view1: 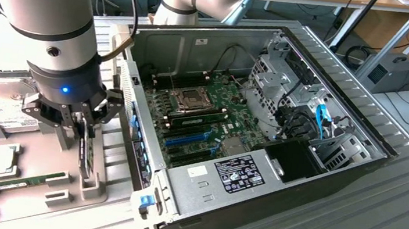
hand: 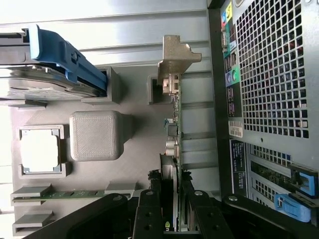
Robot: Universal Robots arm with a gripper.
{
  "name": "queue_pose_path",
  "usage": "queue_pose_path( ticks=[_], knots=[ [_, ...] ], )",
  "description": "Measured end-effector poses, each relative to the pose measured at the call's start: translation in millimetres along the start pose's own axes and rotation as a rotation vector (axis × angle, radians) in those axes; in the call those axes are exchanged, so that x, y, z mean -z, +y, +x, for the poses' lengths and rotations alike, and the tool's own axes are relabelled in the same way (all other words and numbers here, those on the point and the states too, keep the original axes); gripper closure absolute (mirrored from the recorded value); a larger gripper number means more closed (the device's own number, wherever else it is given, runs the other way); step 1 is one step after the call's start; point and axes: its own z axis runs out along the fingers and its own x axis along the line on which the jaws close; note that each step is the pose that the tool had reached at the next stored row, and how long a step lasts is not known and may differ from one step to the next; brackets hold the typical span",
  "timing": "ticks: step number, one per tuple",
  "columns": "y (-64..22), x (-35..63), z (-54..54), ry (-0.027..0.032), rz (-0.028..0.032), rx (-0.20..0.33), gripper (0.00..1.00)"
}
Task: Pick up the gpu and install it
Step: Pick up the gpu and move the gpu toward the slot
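gpu (view1: 89, 153) upright in holder (view1: 94, 186), computer case (view1: 374, 135) to exterior view's right, hard drive (view1: 3, 102) and apparently RAM stick (view1: 16, 181) left

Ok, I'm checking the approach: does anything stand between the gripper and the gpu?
Nothing visible does. The gripper already holds the gpu, which stands on edge in its gray holder beside the open case.
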Motion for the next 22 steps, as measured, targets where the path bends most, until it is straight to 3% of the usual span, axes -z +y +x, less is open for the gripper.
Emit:
queue_pose_path(
  ticks=[22],
  knots=[
    [0.5,11.2,-0.3,0.0000,0.0000,0.000,0.74]
  ],
)
